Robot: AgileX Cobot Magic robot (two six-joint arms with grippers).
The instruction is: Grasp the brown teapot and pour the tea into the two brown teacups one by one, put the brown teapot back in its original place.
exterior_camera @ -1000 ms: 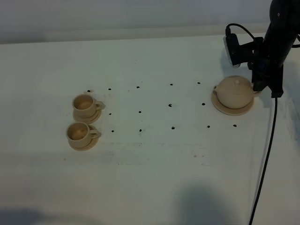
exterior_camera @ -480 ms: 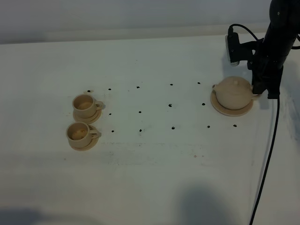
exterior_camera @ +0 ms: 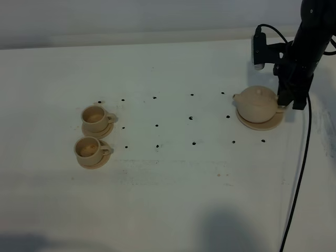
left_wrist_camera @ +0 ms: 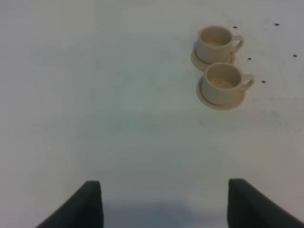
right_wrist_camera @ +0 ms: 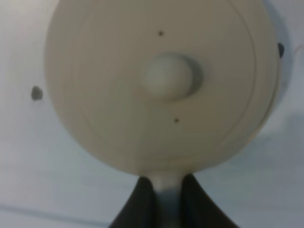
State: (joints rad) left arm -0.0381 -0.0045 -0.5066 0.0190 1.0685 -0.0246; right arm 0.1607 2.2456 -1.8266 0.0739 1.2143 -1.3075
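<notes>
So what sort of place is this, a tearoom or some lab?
Probably a robot test bench, not a tearoom: a white table marked with a grid of black dots, and a cabled black robot arm whose right end effector grips the handle of the brown teapot.

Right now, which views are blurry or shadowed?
Right wrist: teapot fills the frame, blurred, too close to focus. Left wrist: teacups fairly sharp, left tool just dark silhouettes. Exterior high: dim, broad soft shadow across the near table.
</notes>
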